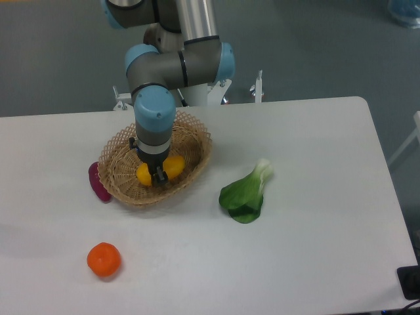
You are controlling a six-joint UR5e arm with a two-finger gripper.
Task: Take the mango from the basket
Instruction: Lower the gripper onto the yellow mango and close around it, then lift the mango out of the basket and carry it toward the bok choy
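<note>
The gripper [158, 176] is down inside the wicker basket [194, 134], fingers clamped across the mango [172, 165]. The purple vegetable [98, 182] sits at the basket's nine o'clock, the tangerine [104, 259] at seven, the bok choy [246, 193] at four.

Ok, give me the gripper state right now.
Gripper: down in the basket, straddling the mango; whether it is shut on it cannot be told.

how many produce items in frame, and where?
4. Mango in the basket, under the gripper; purple vegetable against the basket's left side; tangerine front-left; leafy green right of the basket. The arm may hide more.
</note>
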